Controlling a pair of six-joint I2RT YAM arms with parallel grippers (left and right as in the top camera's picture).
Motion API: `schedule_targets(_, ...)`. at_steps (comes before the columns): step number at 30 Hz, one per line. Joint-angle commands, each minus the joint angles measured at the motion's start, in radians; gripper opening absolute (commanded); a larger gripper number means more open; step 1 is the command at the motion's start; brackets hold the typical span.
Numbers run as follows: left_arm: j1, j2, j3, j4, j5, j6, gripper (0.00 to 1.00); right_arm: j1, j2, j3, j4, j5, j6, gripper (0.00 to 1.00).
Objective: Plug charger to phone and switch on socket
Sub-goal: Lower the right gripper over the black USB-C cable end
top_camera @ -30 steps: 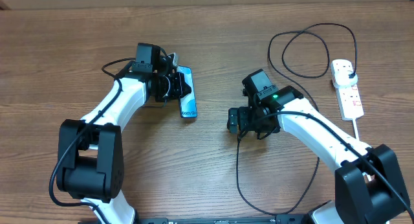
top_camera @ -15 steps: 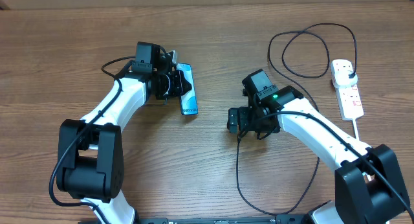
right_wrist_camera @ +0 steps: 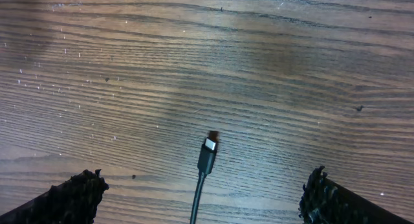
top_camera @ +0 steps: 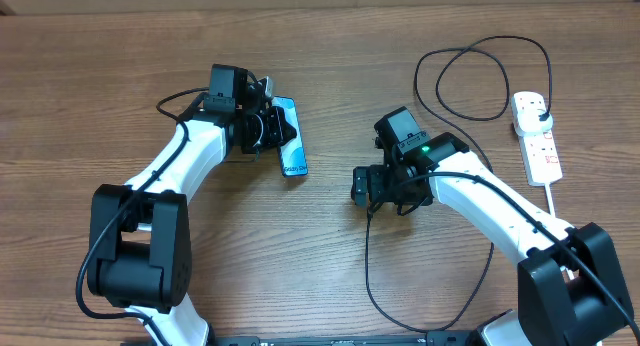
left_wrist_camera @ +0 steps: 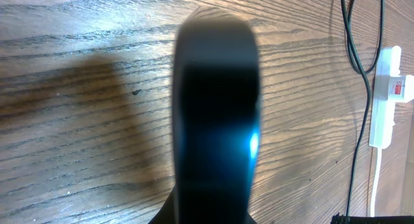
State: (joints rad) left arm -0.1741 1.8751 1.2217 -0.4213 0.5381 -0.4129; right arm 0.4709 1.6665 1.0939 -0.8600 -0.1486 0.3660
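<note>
My left gripper (top_camera: 268, 132) is shut on the phone (top_camera: 289, 141), which it holds by one long edge, tilted, teal screen up. In the left wrist view the phone (left_wrist_camera: 217, 107) is a dark blurred slab that hides the fingers. My right gripper (top_camera: 362, 186) is open and low over the table. The charger's connector tip (right_wrist_camera: 208, 146) lies between its spread fingers (right_wrist_camera: 204, 198), touching neither. The black cable (top_camera: 368, 266) loops round to a white plug (top_camera: 539, 111) in the white socket (top_camera: 540, 146) at the far right.
The socket's thick white cord (top_camera: 556, 201) runs toward the front right. The cable makes a wide loop (top_camera: 470, 81) at the back right. The socket also shows in the left wrist view (left_wrist_camera: 387, 94). The table is brown wood.
The phone has shifted and turned slightly in my left gripper. The right arm and the cable have not moved.
</note>
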Motion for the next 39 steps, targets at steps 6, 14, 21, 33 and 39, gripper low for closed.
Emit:
schedule_targets(6,0.004,-0.031,-0.003,0.001,0.011,-0.006,0.04,0.0,0.011,0.018,0.003,0.014,-0.001,1.0)
schedule_targets(14,0.004,-0.031,-0.003,-0.023,-0.024,-0.006,0.04,0.0,0.011,0.018,0.009,0.008,0.0,1.0)
schedule_targets(21,0.01,-0.031,-0.003,-0.029,-0.058,-0.007,0.04,0.0,0.011,0.018,0.051,-0.051,-0.001,1.0)
schedule_targets(33,0.069,-0.031,-0.004,-0.053,-0.058,-0.038,0.04,0.092,0.021,0.018,-0.055,0.097,0.148,0.11)
schedule_targets(39,0.069,-0.031,-0.004,-0.053,-0.054,-0.037,0.04,0.151,0.095,0.018,-0.091,0.106,0.166,0.29)
